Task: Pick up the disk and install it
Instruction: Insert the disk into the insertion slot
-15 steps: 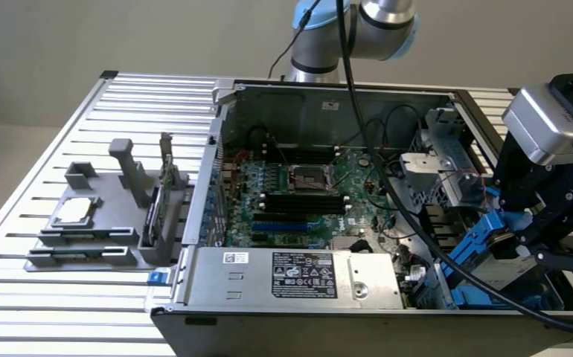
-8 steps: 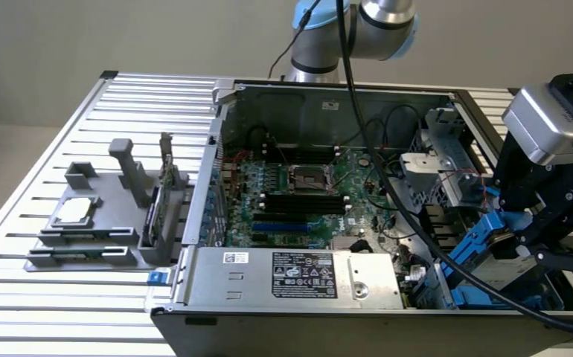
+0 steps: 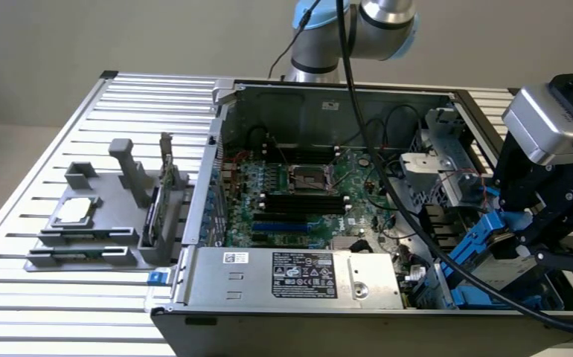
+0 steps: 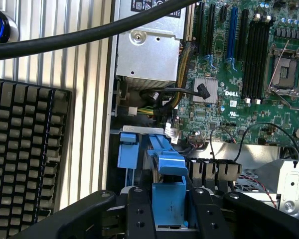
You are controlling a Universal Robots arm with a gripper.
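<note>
One open computer case (image 3: 366, 335) was set on the slatted bench (image 3: 28, 297). The gripper (image 4: 170, 211) was clamped on the disk (image 4: 168, 194) at the case's drive-bay corner; a keyboard (image 4: 25, 149) was recorded in the wrist view.

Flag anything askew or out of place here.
The disk, clamped in the gripper, sits tilted at the exterior view's right side of the case, not level with it. A black cable drapes across the open case. Nothing looks damaged.
</note>
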